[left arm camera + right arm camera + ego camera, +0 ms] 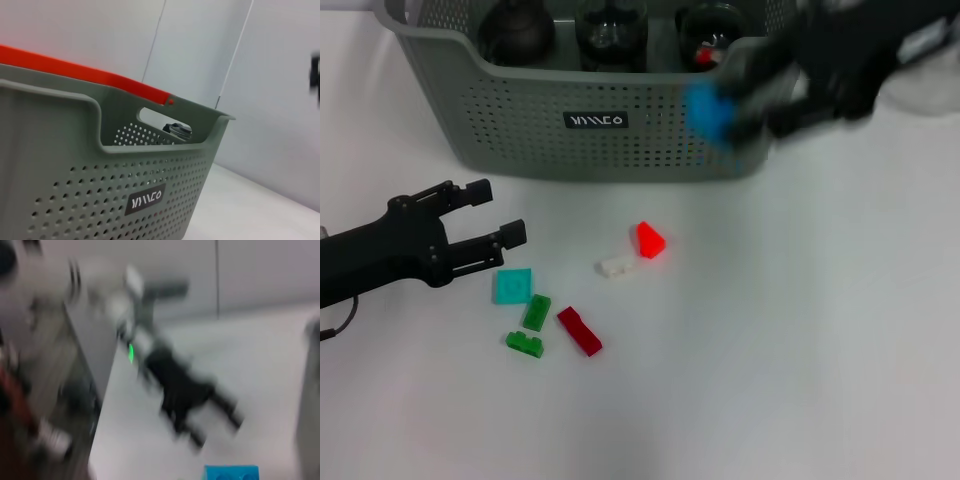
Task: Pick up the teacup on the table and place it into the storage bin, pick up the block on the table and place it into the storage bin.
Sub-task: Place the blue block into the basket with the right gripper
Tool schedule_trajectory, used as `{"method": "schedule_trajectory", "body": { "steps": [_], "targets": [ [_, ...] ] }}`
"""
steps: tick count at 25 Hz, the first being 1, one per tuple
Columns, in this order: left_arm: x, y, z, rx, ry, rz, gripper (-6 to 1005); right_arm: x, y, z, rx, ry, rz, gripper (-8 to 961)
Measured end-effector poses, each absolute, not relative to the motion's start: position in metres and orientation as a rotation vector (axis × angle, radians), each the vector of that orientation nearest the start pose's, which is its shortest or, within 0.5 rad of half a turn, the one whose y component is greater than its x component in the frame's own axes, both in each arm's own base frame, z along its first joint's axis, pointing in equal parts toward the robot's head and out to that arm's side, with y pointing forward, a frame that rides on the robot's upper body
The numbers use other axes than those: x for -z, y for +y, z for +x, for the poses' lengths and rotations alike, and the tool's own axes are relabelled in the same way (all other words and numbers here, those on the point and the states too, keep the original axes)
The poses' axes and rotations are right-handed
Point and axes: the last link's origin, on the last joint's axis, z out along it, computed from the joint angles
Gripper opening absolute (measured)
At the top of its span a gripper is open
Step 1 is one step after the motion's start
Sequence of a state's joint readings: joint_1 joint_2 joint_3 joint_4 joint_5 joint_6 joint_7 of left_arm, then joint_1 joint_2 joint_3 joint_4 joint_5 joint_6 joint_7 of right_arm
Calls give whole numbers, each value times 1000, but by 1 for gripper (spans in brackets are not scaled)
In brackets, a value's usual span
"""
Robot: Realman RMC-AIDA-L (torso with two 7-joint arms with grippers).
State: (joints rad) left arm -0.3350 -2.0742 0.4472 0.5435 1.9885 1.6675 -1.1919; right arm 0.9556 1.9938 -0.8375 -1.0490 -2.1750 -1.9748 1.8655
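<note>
Storage bin (pixel 620 140), grey-green and perforated, stands at the far side of a white worktop (pixel 770 350) before a pale wall. Right gripper (pixel 740 105) hangs at the bin's near right corner, jaws closed on a blue block (pixel 705 110). Left gripper (pixel 490 215) rests low, jaws apart and empty, near scattered small blocks (pixel 535 312).

Lettering: a small black label (pixel 595 120) with white stylised characters sits on the front wall of the grey-green storage bin (pixel 500 130), below its cut-out handle. The same label appears in the left wrist view (pixel 145 198). The characters are angular and cannot be read with certainty. No other text is legible.
</note>
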Motion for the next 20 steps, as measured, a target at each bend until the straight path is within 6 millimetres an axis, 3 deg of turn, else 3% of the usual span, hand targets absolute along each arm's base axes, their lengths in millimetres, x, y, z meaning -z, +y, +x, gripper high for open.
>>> {"method": "schedule_trajectory", "body": {
  "steps": [4,9,13,20],
  "targets": [
    [-13,266,-323,875,-744,-2480,827,-108,386,63,-520,180,-3126,434],
    [-12,269,-320,875,-733,-2487,828,-138,428,36,-599,261,-2846,436],
    [-13,270,-319,884,-727,-2486,828,-127,463,32,-418,279,-2659,438],
    [-13,272,-319,881,-720,-2484,828,-67,502,49,-33,254,-2531,441]
  ]
}}
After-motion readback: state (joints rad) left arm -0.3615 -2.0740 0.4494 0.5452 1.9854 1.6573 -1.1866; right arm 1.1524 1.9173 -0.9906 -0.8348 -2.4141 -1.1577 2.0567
